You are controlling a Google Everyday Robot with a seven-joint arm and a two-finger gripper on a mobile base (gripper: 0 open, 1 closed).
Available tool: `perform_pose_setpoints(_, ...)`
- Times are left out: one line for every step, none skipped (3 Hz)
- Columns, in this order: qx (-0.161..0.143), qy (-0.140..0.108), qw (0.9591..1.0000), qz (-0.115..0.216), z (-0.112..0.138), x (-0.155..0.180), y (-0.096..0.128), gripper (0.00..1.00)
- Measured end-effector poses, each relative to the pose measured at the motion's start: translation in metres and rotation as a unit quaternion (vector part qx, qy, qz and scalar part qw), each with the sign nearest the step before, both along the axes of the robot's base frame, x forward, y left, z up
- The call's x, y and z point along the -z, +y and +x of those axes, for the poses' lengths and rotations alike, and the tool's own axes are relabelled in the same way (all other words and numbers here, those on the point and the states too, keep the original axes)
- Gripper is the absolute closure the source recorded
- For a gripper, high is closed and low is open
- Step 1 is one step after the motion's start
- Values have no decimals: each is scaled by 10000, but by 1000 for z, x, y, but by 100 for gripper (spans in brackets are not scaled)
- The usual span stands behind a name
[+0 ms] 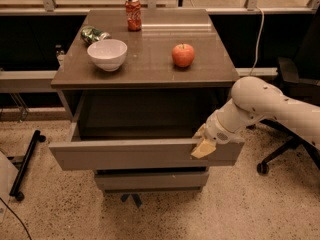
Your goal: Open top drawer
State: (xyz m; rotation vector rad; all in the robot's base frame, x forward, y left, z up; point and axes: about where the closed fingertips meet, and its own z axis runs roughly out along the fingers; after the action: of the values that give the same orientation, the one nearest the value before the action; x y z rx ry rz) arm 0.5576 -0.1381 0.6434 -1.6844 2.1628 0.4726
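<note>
Drawer: the top drawer (130,154) stands well out under the front edge of the bench (150,71), dark box exposed
Arm: the gripper (202,140) sits at the panel's right end, below the bench's front right corner
Hold: fingers (203,149) pinch the panel's top lip, one pad inside and one outside — likely because the flat front has no handle
Bench top: bowl (107,54) and green can (92,34) near the left edge, apple (183,55) right of centre, red can (133,15) at the back edge
Writing: the can's lettering is unreadable — no brand can be told

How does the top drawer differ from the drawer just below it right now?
The top drawer is pulled far out, its dark box exposed; the lower drawer sits much further in. The top drawer's front looks wider and taller than the lower drawer's. The gripper is at the top drawer's front edge, right end; nothing touches the lower drawer. Both have flat grey handleless fronts.
</note>
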Motion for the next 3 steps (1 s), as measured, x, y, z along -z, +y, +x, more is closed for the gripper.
perform_pose_setpoints(0, 0, 10000, 0, 0, 0, 0, 38)
perform_pose_setpoints(38, 14, 10000, 11, -5, 1, 0, 14)
perform_pose_setpoints(252, 85, 9996, 68, -32, 6, 0, 0)
